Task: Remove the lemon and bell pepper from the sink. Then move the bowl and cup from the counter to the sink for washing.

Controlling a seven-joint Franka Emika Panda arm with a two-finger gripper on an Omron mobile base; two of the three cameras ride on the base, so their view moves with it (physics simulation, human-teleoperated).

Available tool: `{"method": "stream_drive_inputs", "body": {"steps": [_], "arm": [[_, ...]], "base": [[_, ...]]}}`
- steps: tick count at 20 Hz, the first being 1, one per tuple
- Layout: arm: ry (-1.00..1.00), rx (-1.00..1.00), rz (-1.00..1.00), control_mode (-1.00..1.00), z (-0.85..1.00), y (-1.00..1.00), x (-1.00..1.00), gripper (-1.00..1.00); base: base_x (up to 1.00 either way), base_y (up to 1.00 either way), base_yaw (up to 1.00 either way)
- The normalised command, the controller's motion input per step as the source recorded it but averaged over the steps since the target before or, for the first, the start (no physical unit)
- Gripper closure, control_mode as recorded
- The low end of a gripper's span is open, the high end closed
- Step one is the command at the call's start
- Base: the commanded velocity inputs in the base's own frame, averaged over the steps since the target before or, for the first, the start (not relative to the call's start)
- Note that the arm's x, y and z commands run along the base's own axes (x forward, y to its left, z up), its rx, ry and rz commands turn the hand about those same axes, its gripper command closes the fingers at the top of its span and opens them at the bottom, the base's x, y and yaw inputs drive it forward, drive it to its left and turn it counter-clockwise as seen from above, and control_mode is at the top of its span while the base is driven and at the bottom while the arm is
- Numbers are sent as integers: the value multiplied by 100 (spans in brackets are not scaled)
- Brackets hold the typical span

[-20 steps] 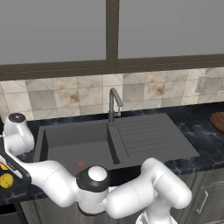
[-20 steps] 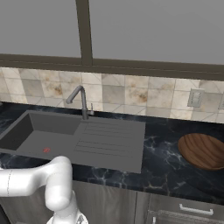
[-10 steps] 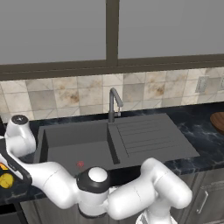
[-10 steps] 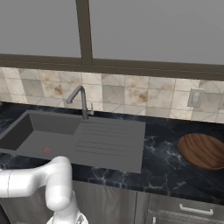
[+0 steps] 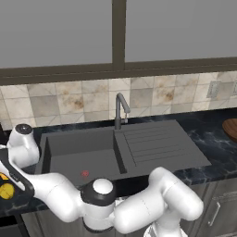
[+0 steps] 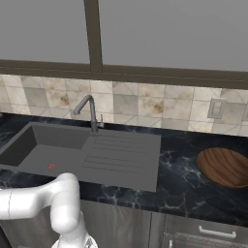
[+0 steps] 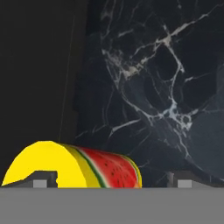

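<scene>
**Arm reaching over the counter left of the sink, jaws spread about the cup**

Hand view: the cup (image 7: 74,166), yellow with a watermelon print, lies on its side on the dark marbled counter (image 7: 166,87), between the two fingertips (image 7: 40,181) of the gripper (image 7: 109,183); the jaws stand wide open, and contact cannot be told. Left base view: the arm extends left past the sink (image 5: 92,152), the cup (image 5: 5,190) at the frame edge. A small red object (image 5: 85,174) rests on the basin floor. Right base view: the wooden bowl (image 6: 224,167) sits on the counter well right of the sink. Compared with the preceding frames, the arm's upper joint has shifted slightly right; sink, faucet (image 5: 120,109) and bowl are unchanged.
</scene>
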Motion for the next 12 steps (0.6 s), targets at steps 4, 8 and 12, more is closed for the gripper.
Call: {"method": "stream_drive_inputs", "body": {"steps": [4, 8, 12], "arm": [[5, 0, 0, -100, -7, 0, 7, -100], [8, 0, 0, -100, -8, 0, 3, -100], [13, 0, 0, -100, -14, 0, 1, -100]], "base": [[0, 0, 0], [0, 0, 0], [0, 0, 0]]}}
